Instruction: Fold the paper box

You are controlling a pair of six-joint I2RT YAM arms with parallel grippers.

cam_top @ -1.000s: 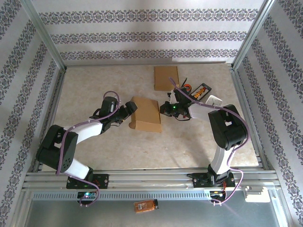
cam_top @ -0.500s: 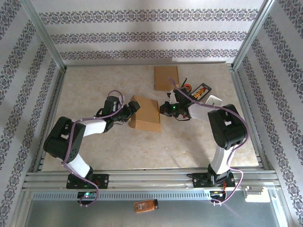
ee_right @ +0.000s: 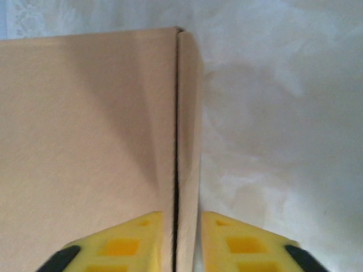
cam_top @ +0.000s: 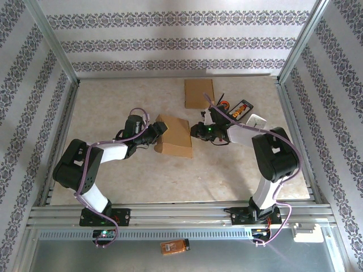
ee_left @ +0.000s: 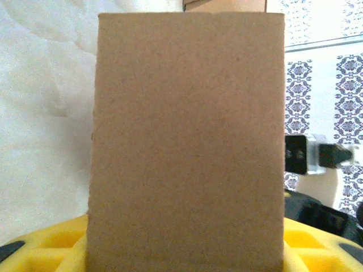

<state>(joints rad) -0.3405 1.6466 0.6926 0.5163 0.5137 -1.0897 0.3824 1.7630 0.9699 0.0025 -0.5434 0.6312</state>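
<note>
The brown paper box (cam_top: 176, 136) lies mid-table between both arms. My left gripper (cam_top: 157, 132) is at its left edge. In the left wrist view a flat cardboard panel (ee_left: 190, 141) stands across the jaws; the yellow fingers (ee_left: 45, 243) show far apart on either side of it, their tips hidden behind it. My right gripper (cam_top: 195, 131) is at the box's right edge. In the right wrist view the right gripper (ee_right: 182, 238) is opening around a thin upright fold of the box (ee_right: 85, 141), with a dark seam running up from between the fingers.
A second flat cardboard piece (cam_top: 199, 93) lies at the back. A black and orange object (cam_top: 239, 108) and a white item (cam_top: 258, 120) sit behind my right arm. Metal frame rails (cam_top: 295, 130) border the table.
My left arm has swung its elbow inward and raised it, and the left gripper has pressed a little further into the box's left edge. The right gripper has held its place.
</note>
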